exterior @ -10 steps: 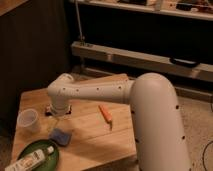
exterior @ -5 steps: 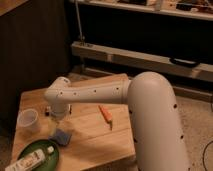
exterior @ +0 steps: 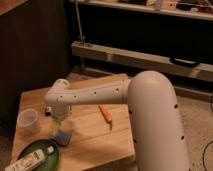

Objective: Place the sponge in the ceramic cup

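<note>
While the arm has only eased a touch lower over the last second, the gripper hangs wide and empty just above the sponge, which lies unmoved on the surface, outside the ceramic cup to the gripper's left, so grasping it seems the step in hand.

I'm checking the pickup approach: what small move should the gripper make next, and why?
Probably lower the gripper straight down and close it on the sponge. It hangs open just above the sponge, which lies flat on the table, not yet lifted. The ceramic cup stands a little to the left, so grasping comes before any sideways move.
</note>
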Controlling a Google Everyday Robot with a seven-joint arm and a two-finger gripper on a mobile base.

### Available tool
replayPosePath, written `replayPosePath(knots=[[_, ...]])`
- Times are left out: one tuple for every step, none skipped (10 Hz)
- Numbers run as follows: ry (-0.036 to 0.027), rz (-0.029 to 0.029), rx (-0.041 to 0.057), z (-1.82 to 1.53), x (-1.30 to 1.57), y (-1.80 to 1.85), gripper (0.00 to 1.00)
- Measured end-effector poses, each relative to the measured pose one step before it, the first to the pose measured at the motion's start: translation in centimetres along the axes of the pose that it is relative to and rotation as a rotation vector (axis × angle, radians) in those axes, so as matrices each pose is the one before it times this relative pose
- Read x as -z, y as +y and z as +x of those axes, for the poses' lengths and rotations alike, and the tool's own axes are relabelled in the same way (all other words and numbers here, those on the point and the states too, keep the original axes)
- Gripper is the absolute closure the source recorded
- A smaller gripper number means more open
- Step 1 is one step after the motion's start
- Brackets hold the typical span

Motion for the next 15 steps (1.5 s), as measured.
replayPosePath(knots=[[-0.01123,-0.01525,0.00704,-0.118,-0.382,-0.041,0.2],[-0.00781,-0.00532,0.0052,-0.211,-0.265,-0.073,0.2],[-0.00534,-0.00098,0.00728,-0.095,-0.102,-0.251,0.2],[-0.00095,0.00039,0.01266,0.146,-0.101,-0.453,0.2],[-0.00055,0.00303,0.01119,0.161,-0.111,-0.373,0.2],[0.00167,0.00505,0.01098,0.184,-0.069,-0.36,0.2],[0.00166,0.00395,0.00641,0.125,-0.04,-0.218,0.2],[0.00212,0.00735,0.00888,0.257,-0.069,-0.405,0.2],[0.00141,0.0063,0.00377,0.149,-0.082,-0.178,0.2],[0.00018,0.00384,0.00201,0.078,-0.12,-0.046,0.2],[0.00018,0.00516,0.00054,0.168,-0.2,-0.065,0.2],[-0.00054,0.00157,-0.0033,0.029,-0.152,0.113,0.2],[0.00284,0.00304,-0.00639,0.009,-0.079,0.159,0.2],[0.0145,0.00961,-0.02695,-0.089,0.071,0.703,0.2],[0.01885,0.01655,-0.02755,-0.1,0.205,0.669,0.2]])
